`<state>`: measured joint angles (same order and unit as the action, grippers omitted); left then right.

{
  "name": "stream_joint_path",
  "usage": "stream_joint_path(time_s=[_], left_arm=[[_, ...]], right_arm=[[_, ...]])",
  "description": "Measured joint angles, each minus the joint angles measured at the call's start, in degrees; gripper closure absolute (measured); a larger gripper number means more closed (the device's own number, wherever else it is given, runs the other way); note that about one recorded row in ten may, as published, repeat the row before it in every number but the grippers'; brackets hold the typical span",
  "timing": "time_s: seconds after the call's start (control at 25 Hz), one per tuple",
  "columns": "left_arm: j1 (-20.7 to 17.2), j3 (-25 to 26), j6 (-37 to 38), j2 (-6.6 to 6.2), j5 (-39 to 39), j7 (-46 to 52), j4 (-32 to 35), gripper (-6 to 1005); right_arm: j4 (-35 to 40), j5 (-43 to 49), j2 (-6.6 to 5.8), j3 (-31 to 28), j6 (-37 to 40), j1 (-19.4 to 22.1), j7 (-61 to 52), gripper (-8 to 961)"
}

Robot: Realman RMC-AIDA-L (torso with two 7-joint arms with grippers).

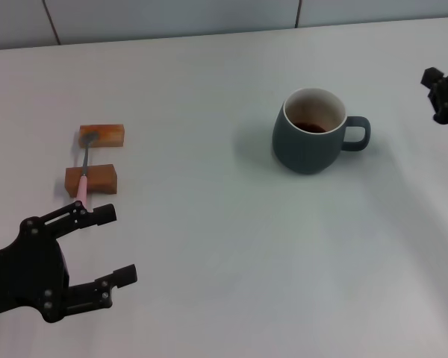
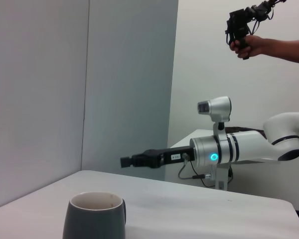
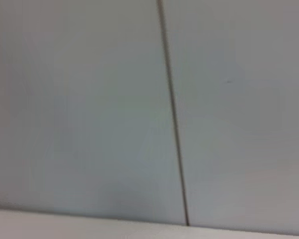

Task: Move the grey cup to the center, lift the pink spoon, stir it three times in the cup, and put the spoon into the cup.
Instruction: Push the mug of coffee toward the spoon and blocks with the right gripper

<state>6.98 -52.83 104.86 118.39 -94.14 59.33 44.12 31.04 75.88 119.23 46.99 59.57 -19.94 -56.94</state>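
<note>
The grey cup (image 1: 311,138) stands right of the table's middle, handle toward the right, with dark liquid inside; it also shows in the left wrist view (image 2: 95,217). At the left, the pink spoon (image 1: 83,183) lies across two orange-brown blocks, its metal bowl on the far one. My left gripper (image 1: 117,245) hovers open just in front of the spoon's handle end, holding nothing. My right gripper (image 1: 443,95) is at the far right edge, well right of the cup's handle.
The far block (image 1: 104,135) and near block (image 1: 97,179) hold the spoon off the white table (image 1: 224,246). The wall runs along the table's back edge. In the left wrist view, my right arm (image 2: 229,149) reaches in beyond the cup.
</note>
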Motion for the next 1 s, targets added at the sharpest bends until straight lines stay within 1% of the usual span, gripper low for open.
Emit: stream_joint_path(time_s=[0.08, 0.2, 0.44, 0.48, 0.52, 0.64, 0.68, 0.72, 0.76, 1.0], left_arm=[[0.0, 0.0, 0.0, 0.0, 0.0, 0.0, 0.0, 170], [0.1, 0.0, 0.0, 0.0, 0.0, 0.0, 0.0, 170], [0.1, 0.0, 0.0, 0.0, 0.0, 0.0, 0.0, 170], [0.0, 0.0, 0.0, 0.0, 0.0, 0.0, 0.0, 170], [0.0, 0.0, 0.0, 0.0, 0.0, 0.0, 0.0, 170], [0.0, 0.1, 0.0, 0.0, 0.1, -0.1, 0.0, 171], [0.0, 0.1, 0.0, 0.0, 0.1, -0.1, 0.0, 171], [0.0, 0.1, 0.0, 0.0, 0.1, -0.1, 0.0, 171], [0.0, 0.1, 0.0, 0.0, 0.1, -0.1, 0.0, 171], [0.1, 0.0, 0.0, 0.0, 0.1, -0.1, 0.0, 171]], right_arm=[[-1.9, 0.3, -0.1, 0.1, -0.5, -1.7, 2.1, 830], [-2.7, 0.5, -0.2, 0.1, -1.1, -2.8, 3.3, 954], [-3.2, 3.1, -0.12, 0.6, -2.1, -5.3, 3.8, 956], [-3.5, 3.2, -0.09, 2.4, -3.2, -6.2, 3.8, 955], [-3.5, 3.2, -0.09, 2.4, -3.2, -6.2, 3.8, 955], [-3.6, 3.2, -0.04, 6.0, -5.8, -7.1, 3.7, 954], [-3.6, 3.2, 0.02, 8.5, -7.3, -7.5, 3.7, 954], [-3.6, 3.2, 0.02, 8.5, -7.3, -7.5, 3.7, 954], [-3.7, 3.0, 0.08, 10.3, -8.3, -7.9, 3.5, 954], [-3.7, 2.8, 0.13, 11.7, -8.2, -7.9, 2.7, 954]])
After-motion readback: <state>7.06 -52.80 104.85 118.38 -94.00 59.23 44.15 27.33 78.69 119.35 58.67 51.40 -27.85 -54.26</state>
